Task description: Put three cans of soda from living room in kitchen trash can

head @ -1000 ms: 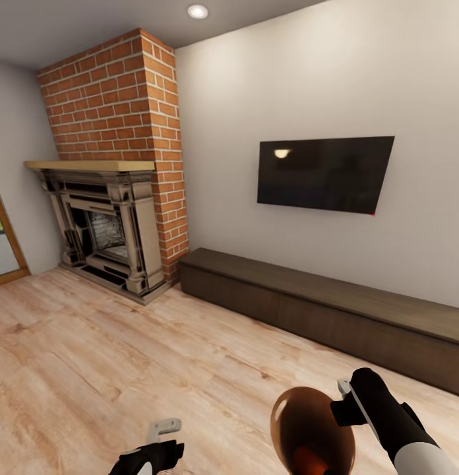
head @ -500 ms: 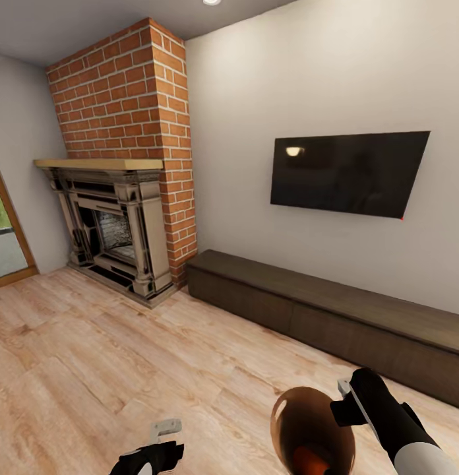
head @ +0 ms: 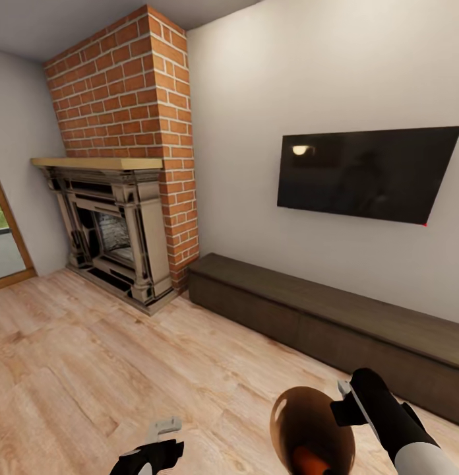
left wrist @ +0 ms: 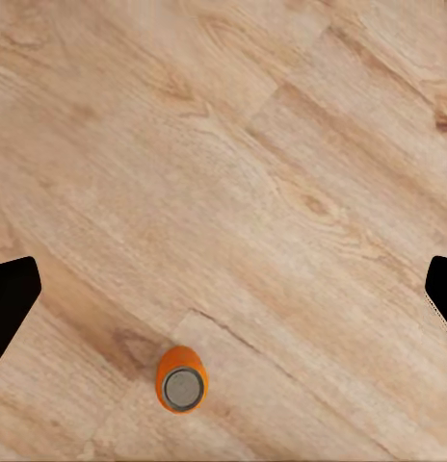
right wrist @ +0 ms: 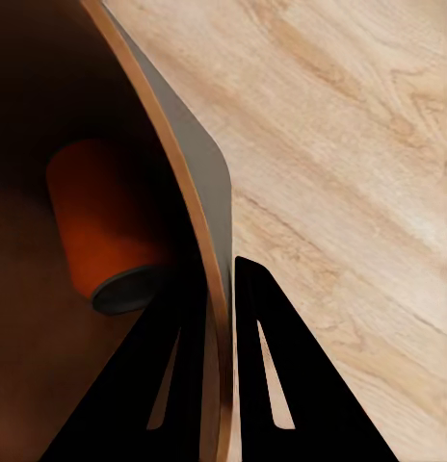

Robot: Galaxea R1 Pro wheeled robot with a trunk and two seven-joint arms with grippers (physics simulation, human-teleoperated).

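My right gripper [head: 343,404], at the lower right of the head view, is clenched on the rim of the trash can [head: 307,422]: in the right wrist view one finger [right wrist: 166,385] sits inside the wall and the other outside, pinching the rim [right wrist: 199,241] between them. The can hangs above the wood floor [head: 91,356], its copper-brown inside facing the camera. One orange soda can [right wrist: 98,236] lies tilted inside it.

My left gripper [head: 157,441], low at the bottom left centre of the head view, is released and holds nothing; in the left wrist view its fingertips [left wrist: 12,303] stand wide apart at the frame's two edges. Between them, far below, a second orange soda can [left wrist: 181,379] stands upright on the floor.

Ahead are the brick fireplace [head: 117,198], the wall TV [head: 368,173] and a long dark low cabinet [head: 335,323].
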